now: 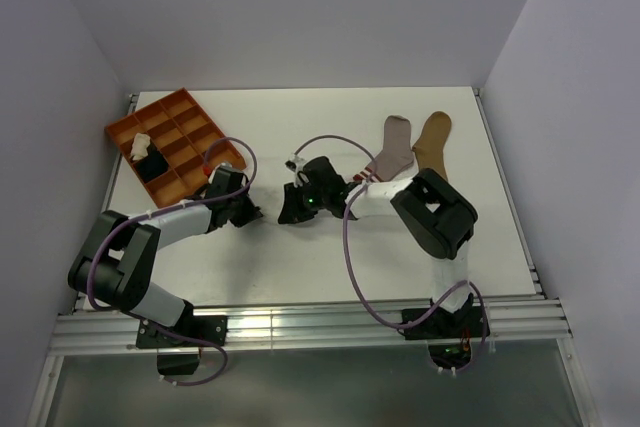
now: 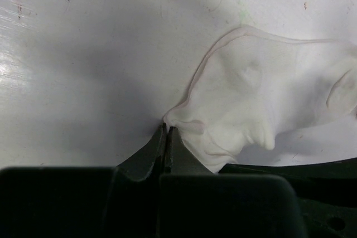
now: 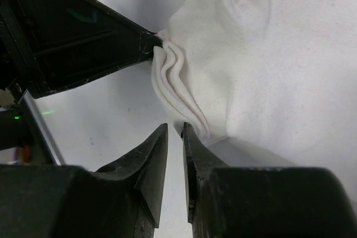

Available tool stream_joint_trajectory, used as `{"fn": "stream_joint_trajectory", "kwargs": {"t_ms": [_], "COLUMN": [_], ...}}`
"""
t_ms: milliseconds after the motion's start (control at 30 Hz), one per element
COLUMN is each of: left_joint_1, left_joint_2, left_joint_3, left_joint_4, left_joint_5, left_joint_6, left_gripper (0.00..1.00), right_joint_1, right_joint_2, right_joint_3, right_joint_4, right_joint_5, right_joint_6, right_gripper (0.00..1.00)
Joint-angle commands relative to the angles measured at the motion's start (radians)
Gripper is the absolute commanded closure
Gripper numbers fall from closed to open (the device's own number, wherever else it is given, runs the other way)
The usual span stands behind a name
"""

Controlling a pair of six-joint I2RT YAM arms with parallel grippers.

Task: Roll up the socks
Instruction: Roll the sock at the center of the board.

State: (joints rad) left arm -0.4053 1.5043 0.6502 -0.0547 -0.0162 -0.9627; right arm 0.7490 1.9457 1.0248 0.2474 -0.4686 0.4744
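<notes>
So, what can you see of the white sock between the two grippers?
The white sock is plain, soft knit fabric, crumpled and lying on the white table. One edge is gathered into folds, pinched in the shut jaws of the left gripper. The right gripper, jaws slightly apart, sits beside those folds, holding nothing.

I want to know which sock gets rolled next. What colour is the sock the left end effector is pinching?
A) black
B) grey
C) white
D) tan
C: in the left wrist view, the left end effector is shut on a bunched corner of the white sock lying on the table.
</notes>
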Motion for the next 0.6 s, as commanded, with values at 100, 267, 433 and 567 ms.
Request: {"fn": "stream_joint_trajectory", "kwargs": {"t_ms": [100,267,433,567], "left_joint_1": [0.002,0.002,0.002,0.002], "left_joint_2": [0.034,0.034,0.036,0.036], "left_joint_3": [0.009,0.011,0.016,0.019], "left_joint_4": [-0.088,-0.089,-0.093,-0.097], "left_joint_5": [-0.039,-0.042,-0.039,-0.041], "left_joint_6": [0.041,0.045,0.047,0.050], "left_gripper": [1.00,1.00,1.00,1.00], "right_joint_1": [0.070,0.118,0.161,0.177], "right_joint_2": [-0.062,-0.108,-0.107,-0.088], "right_joint_3": [0.035,0.031,0.069,0.084], "right_joint_4": [-0.112,-0.109,-0.151,-0.171], "right_joint_5": [0.201,0.275,0.337,0.367], "right_joint_6": [-0.175,-0.249,-0.322,-0.349], "right_gripper": [0.73,0.72,0.70,0.70]}}
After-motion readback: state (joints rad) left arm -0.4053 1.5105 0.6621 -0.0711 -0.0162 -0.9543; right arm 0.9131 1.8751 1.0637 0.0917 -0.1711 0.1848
